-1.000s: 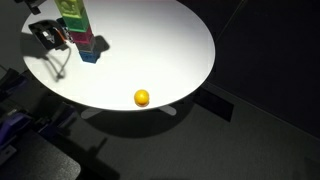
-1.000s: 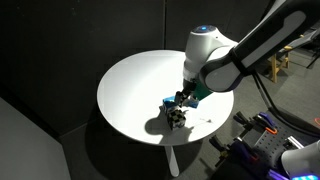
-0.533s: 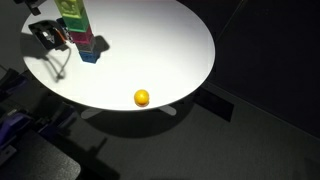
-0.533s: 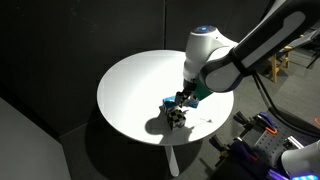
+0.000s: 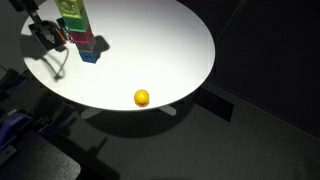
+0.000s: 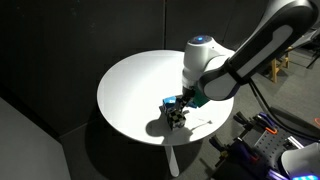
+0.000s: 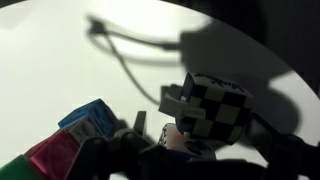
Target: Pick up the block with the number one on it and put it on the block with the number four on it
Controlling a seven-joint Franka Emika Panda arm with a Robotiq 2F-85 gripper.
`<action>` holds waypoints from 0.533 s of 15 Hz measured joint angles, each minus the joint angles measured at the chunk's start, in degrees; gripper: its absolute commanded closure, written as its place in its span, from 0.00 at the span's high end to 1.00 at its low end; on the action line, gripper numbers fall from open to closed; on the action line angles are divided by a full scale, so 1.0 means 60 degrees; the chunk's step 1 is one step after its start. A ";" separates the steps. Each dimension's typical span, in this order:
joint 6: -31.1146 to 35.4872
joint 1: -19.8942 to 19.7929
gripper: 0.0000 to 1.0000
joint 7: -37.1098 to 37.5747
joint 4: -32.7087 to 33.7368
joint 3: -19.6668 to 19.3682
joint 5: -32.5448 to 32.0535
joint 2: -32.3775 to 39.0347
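Gripper hangs low over the surface, just beside the block stack nr the rim; it's open. Stack has yellow top, pink mid, blue base. Numbers are illegible, so block one can't be identified. Wrist view: checkered cube is close ahead of the gripper, w/ blue block and red block beside it. Orange ball sits nr the opposite edge, well apart.
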 measured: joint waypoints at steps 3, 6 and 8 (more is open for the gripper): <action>0.0211 0.0367 1.00 0.0288 0.0053 -0.0246 -0.0187 0.0340; 0.0372 0.0773 1.00 0.0547 0.0151 -0.0482 -0.0201 0.0627; 0.0399 0.1047 1.00 0.0741 0.0241 -0.0647 -0.0231 0.0785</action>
